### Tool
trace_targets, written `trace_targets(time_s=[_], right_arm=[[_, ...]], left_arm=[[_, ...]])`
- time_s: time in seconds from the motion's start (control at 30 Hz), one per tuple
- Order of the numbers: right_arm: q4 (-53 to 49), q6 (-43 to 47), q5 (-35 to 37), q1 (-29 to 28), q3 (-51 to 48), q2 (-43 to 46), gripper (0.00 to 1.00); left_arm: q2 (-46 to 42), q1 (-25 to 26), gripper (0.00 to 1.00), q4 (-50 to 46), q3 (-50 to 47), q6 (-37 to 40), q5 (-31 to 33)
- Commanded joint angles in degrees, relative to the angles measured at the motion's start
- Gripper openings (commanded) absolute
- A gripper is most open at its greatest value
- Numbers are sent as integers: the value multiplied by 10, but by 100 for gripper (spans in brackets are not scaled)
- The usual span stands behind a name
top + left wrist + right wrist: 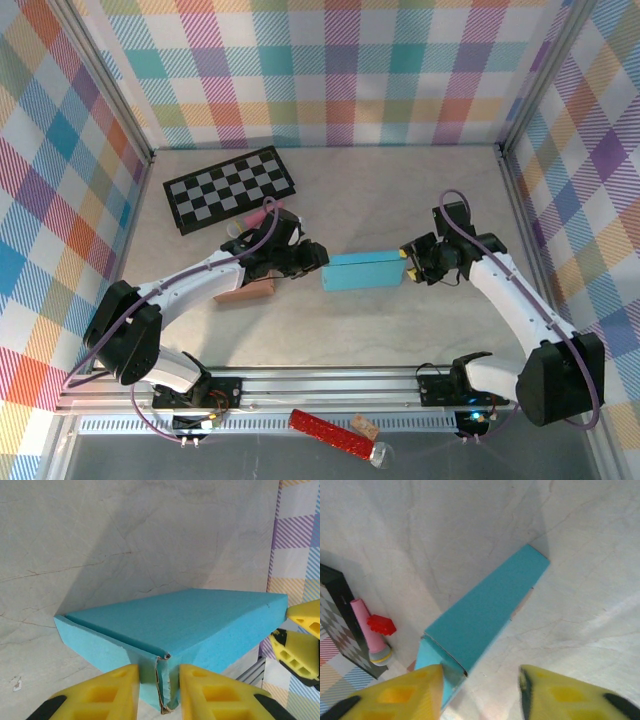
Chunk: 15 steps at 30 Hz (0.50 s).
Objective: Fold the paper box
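Note:
The paper box (362, 270) is a turquoise carton standing on edge on the table between my two grippers. My left gripper (318, 258) is at its left end. In the left wrist view the box's (190, 620) torn near corner sits pinched between the two yellow fingers of the left gripper (159, 672). My right gripper (408, 262) is at the box's right end. In the right wrist view the right gripper (481, 672) is open: one finger rests against the end of the box (480, 615), the other stands well off over bare table.
A black-and-white checkerboard (232, 188) lies at the back left, with a pink pen (262, 215) beside it. A brown block (245, 292) sits under the left arm. A red stick (330, 432) lies beyond the front rail. Plaid walls close in three sides.

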State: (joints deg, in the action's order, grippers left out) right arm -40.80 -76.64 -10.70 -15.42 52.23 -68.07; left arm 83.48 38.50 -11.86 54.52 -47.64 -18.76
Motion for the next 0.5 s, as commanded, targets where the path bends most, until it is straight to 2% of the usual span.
trace_targets(time_s=[0.0, 0.07, 0.17, 0.3, 0.47], right_arm=[[-46, -15, 9, 0, 45, 9, 55], [-50, -42, -1, 0, 59, -1, 64], [-36, -97, -29, -2, 56, -25, 70], [11, -138, -40, -10, 49, -50, 74], [32, -141, -47, -21, 67, -96, 74]], left_arm=[[23, 10, 26, -74, -5, 27, 28], [24, 14, 26, -75, -4, 29, 31], [23, 18, 26, -74, -4, 29, 36], [22, 22, 26, -75, -1, 30, 42], [20, 28, 26, -75, -2, 30, 45]])
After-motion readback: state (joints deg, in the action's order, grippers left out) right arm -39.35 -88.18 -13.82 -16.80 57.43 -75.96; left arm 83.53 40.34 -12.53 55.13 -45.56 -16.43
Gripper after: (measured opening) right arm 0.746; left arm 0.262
